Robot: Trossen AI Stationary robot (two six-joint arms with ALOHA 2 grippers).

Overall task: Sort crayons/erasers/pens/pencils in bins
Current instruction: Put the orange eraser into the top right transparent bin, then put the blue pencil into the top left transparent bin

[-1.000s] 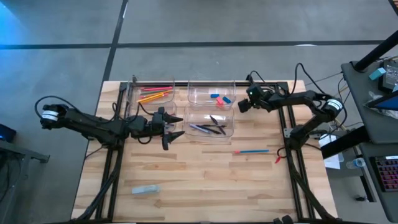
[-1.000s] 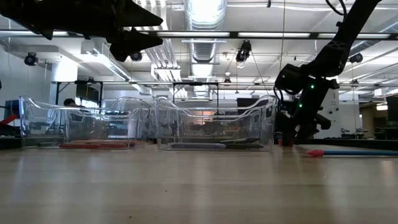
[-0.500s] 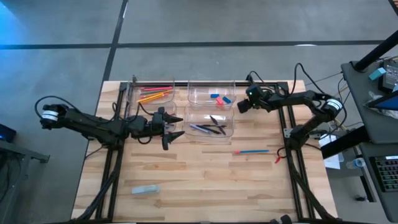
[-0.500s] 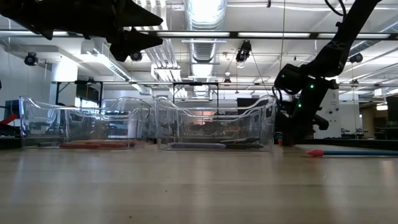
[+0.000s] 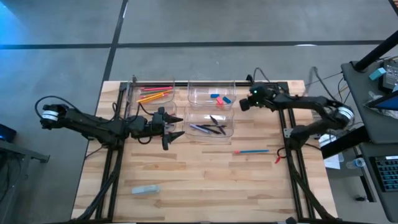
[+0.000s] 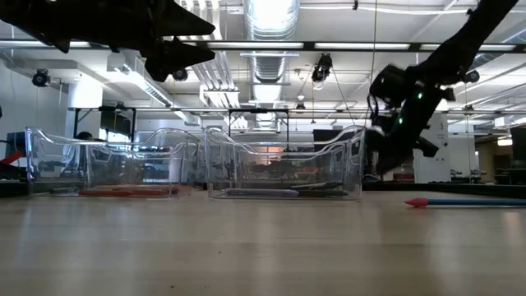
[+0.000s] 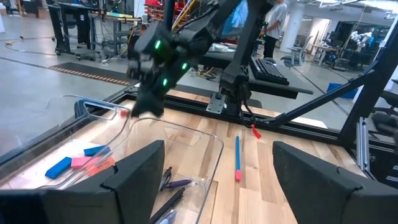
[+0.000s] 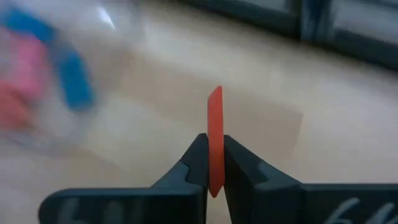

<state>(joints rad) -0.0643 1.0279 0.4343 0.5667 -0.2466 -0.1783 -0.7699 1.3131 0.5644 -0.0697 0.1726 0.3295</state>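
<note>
Only the right wrist view shows what the right gripper (image 8: 214, 163) carries: a red-orange eraser clamped upright between its closed fingers. From above, that gripper (image 5: 244, 105) hangs just beside the bin (image 5: 211, 96) holding the blue and pink pieces. The left gripper (image 5: 177, 126), fingers spread, hovers by the pen bin (image 5: 210, 124).

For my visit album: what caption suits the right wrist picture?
The right gripper pinches an orange-red eraser upright above the wooden table, beside blurred blue and pink pieces.
</note>
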